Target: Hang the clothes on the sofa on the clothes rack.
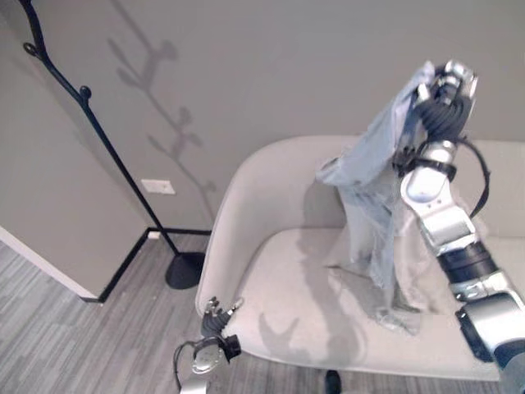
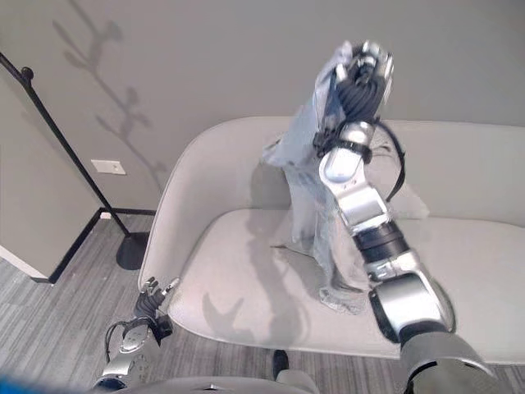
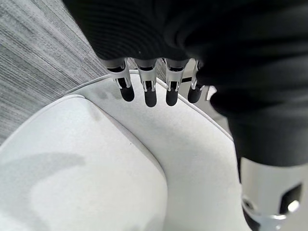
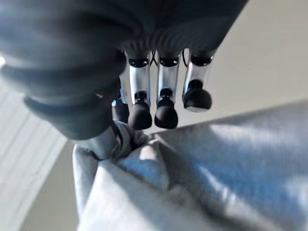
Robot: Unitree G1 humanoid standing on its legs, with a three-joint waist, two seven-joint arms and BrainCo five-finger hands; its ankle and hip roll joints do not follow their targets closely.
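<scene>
Right hand (image 1: 447, 90) raised high above the sofa (image 1: 279, 295), fingers curled into a bunch of the pale blue shirt (image 1: 373, 189); fabric hanging down from the grip, lower hem resting on the seat cushion. Left hand (image 1: 215, 316) low by the sofa's front corner, fingers relaxed, holding nothing. Black clothes rack (image 1: 90, 123) well apart, off to the left by the wall.

Risk of slipping: a small pinch of cloth only, likely to pull free on the swing across; trailing hem liable to drag or snag on the sofa arm; collar hard to find for a hook.

Rack top cut off; thumb contact in the right wrist view hard to make out.
</scene>
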